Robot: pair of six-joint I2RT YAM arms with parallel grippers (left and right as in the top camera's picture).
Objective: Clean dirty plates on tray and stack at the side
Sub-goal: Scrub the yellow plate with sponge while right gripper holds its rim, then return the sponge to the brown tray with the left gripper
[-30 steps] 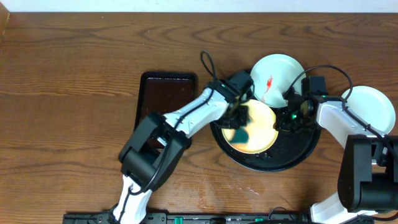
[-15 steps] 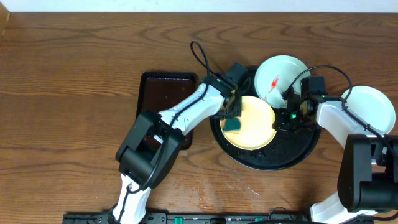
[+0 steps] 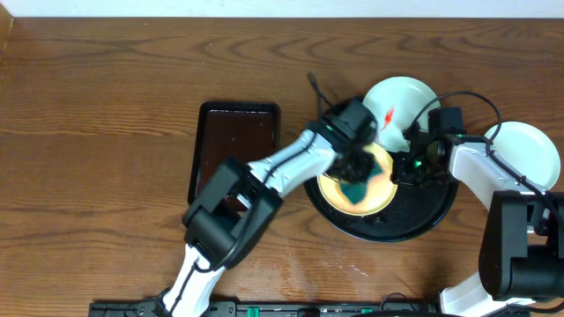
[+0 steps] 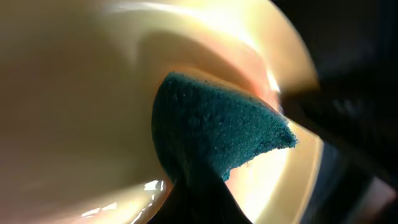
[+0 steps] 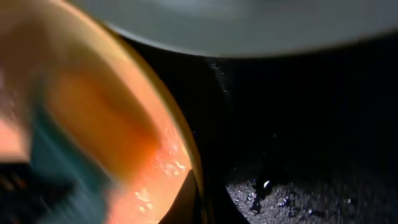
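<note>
My left hand (image 3: 356, 178) pinched a green sponge (image 4: 217, 134) against the yellow plate (image 3: 379, 190) on the black tray (image 3: 427, 214); whether my right hand (image 3: 408, 165) gripped, I couldn't tell.

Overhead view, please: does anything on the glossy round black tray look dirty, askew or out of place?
Yes: the pale bluish-white round plate at the glossy round black tray's far rim carries a red smear and seems to overhang that rim.
</note>
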